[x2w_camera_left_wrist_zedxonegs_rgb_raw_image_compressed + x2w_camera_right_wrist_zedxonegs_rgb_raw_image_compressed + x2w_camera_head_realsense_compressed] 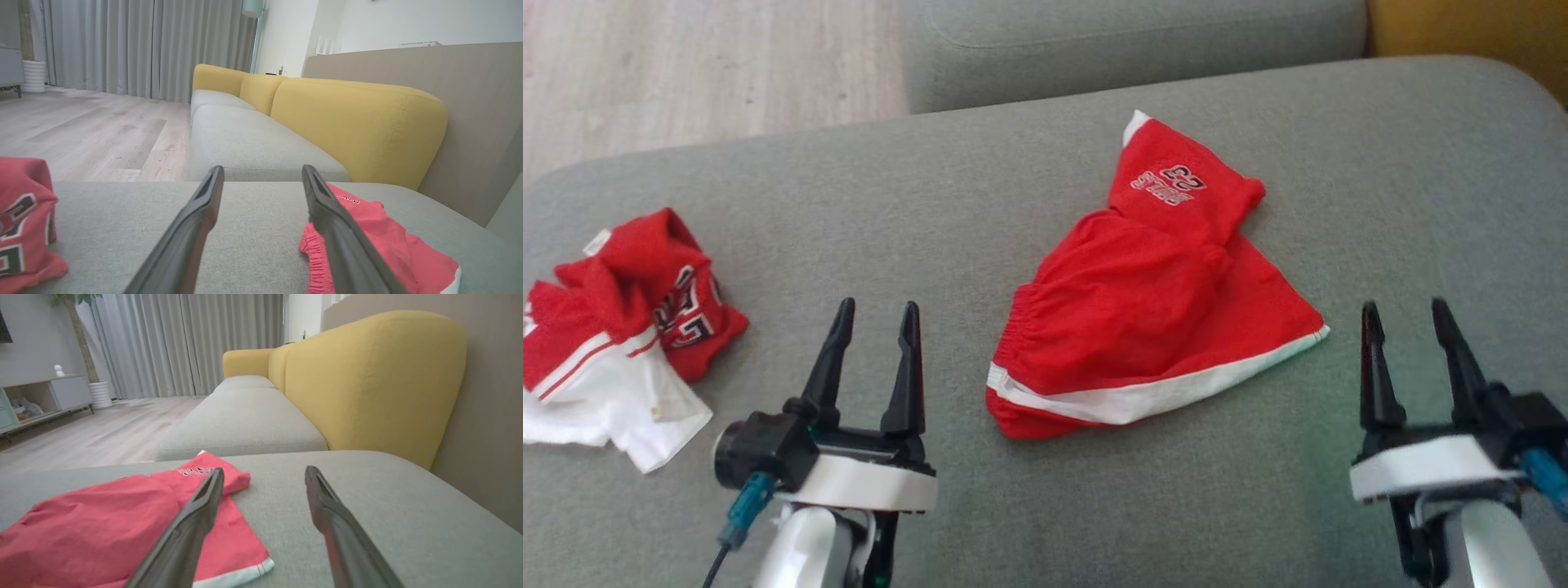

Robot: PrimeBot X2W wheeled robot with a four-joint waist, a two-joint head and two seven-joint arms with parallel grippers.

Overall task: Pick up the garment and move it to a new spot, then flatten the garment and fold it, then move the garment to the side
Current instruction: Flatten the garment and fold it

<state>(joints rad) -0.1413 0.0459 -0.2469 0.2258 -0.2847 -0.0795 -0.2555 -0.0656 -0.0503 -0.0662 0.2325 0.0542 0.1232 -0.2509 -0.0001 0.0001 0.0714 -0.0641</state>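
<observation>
Room: a grey sofa seat (1029, 523) lies under both arms. A yellow sofa back (359, 122) stands far ahead of the pincers, with a wood floor (686, 65) and grey curtains (143, 45) past it.
Hidden bits: in the left wrist view, one finger of the left pincer (879, 305) covers a strip of the red shorts (1152, 302). In the right wrist view, one finger of the right pincer (1405, 305) covers another strip, and the picture edge cuts the shorts off. The other red and white garment (621, 327) is cut off at the picture edge, and its own folds hide part of it.
Writing: the shorts have a number that looks like 23, upside down in the head view. A short word next to it is too small to read. The other garment has big black and white letters, but the folds bend them and they cannot be read. Its little white tag (598, 239) is too small to read.
Shorts look: bright red, with a white band along one edge and a bunchy, stretchy waist. A flap with the number sticks out at the far end.
Shorts place: on the seat between the two pincers, to the right of the left one and to the left of the right one. They touch neither pincer.
Left pincer: its fingers are apart with nothing between them. The other garment lies to its left, not touching.
Right pincer: its fingers are apart with nothing between them.
</observation>
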